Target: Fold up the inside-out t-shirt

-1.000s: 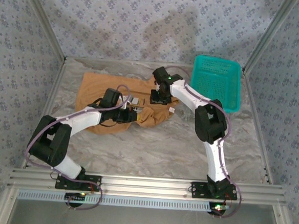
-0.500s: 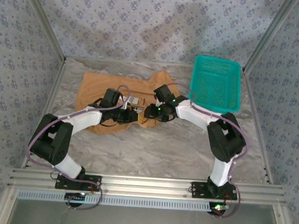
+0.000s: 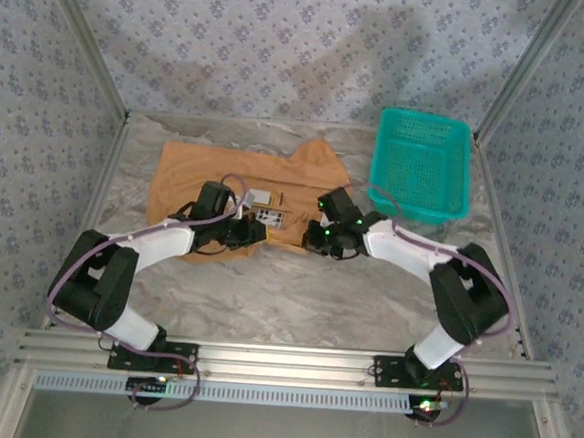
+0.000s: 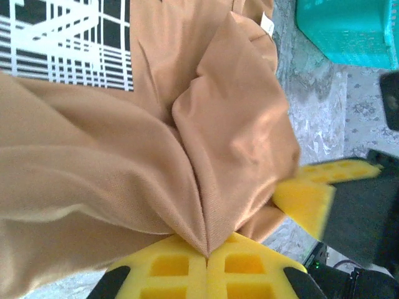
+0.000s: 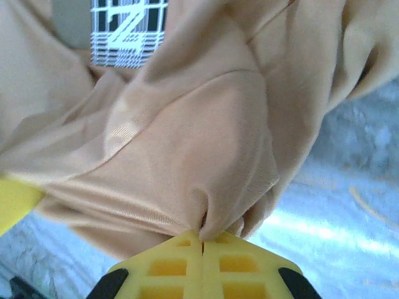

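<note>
Right gripper [image 5: 202, 240] has come nearer since a second ago, dragging inside-out t-shirt [image 3: 190, 172] fold along. I see it clamped on fabric; left gripper [image 4: 207, 254], just left, likewise pinches cloth.

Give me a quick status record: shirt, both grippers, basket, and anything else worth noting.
garment: t-shirt crumpled on the table, not yet folded
left gripper: shut, pinching a fold of the t-shirt
right gripper: shut, pinching another fold of the t-shirt
printed patch: black-and-white, showing on the fabric between the two grippers
basket: teal, at the far right of the table, beside the t-shirt
</note>
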